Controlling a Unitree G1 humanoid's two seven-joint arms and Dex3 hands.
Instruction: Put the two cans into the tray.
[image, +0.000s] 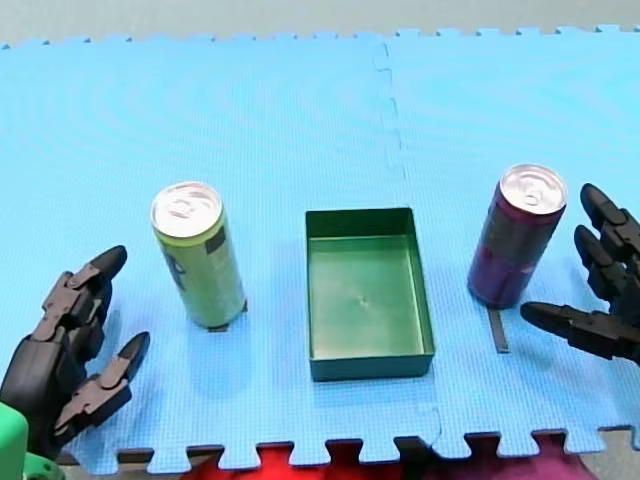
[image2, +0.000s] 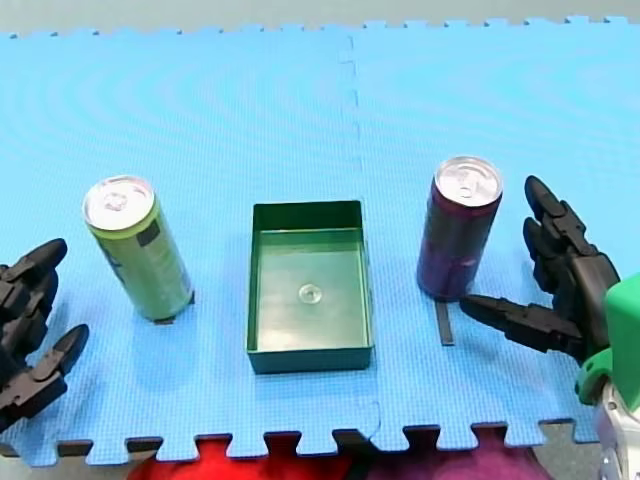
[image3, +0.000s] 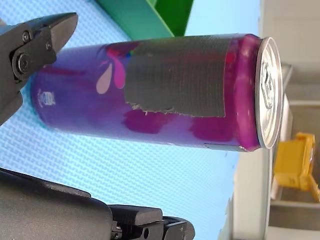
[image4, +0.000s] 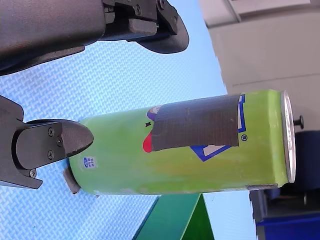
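**Both cans upright outside the tray, both hands empty: tipping is the main risk**

Risks, as judged from this moment:
- Both cans were tall and slim. If one finger met a can before the others, it would likely topple and roll across the mat (image: 300, 120).
- The tray (image: 370, 366) looked shallow and not much wider than two cans side by side. A can lowered onto its rim would tilt and fall, in or out.
- If you placed the first can mid-tray, the second might knock it on entry. Better to keep each to its own end.
- With both arms converging on the tray together, the hands could foul each other.

Positions:
- The green can (image: 200, 255) stood on the mat to the tray's left, well apart from it. The left hand (image: 70, 350) sat near the front edge, to the can's outer side and clear of it. It held nothing and its fingers were not curled.
- The purple can (image: 515, 240) stood to the tray's right, near it but apart. The right hand (image: 595, 280) was just beside the can on its outer side, one finger reaching low toward the can's base. It held nothing and its fingers were not curled.
- The first wrist view showed black fingers flanking the purple can. You could not tell contact from it.
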